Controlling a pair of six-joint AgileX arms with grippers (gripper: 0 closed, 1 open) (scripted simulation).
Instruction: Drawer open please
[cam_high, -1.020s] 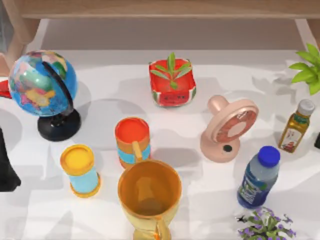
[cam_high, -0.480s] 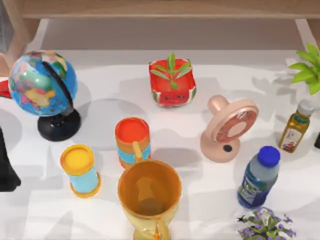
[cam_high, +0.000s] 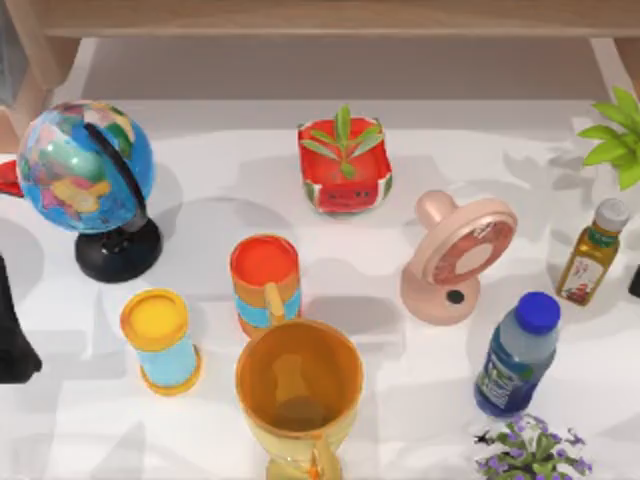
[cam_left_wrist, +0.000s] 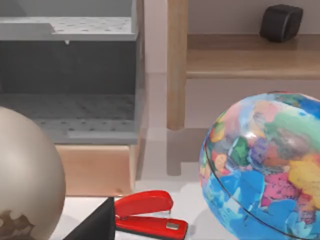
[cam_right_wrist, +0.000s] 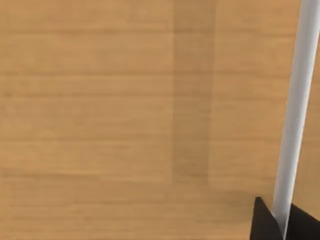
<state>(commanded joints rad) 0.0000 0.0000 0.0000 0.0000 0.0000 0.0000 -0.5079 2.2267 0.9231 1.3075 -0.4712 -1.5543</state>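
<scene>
On the white tabletop (cam_high: 420, 200), near edge to far: one gold cup (cam_high: 298, 390), one blue bottle (cam_high: 518, 355), one capped tumbler, one open orange mug, one fan (cam_high: 458, 258), one globe (cam_high: 85, 168); bottle labels unreadable. The left gripper (cam_left_wrist: 95, 222) waits at the left edge, and the right gripper (cam_right_wrist: 282, 222) meets the wooden drawer front (cam_right_wrist: 100, 100) at its white handle (cam_right_wrist: 295, 100). Neither grip can be told.
</scene>
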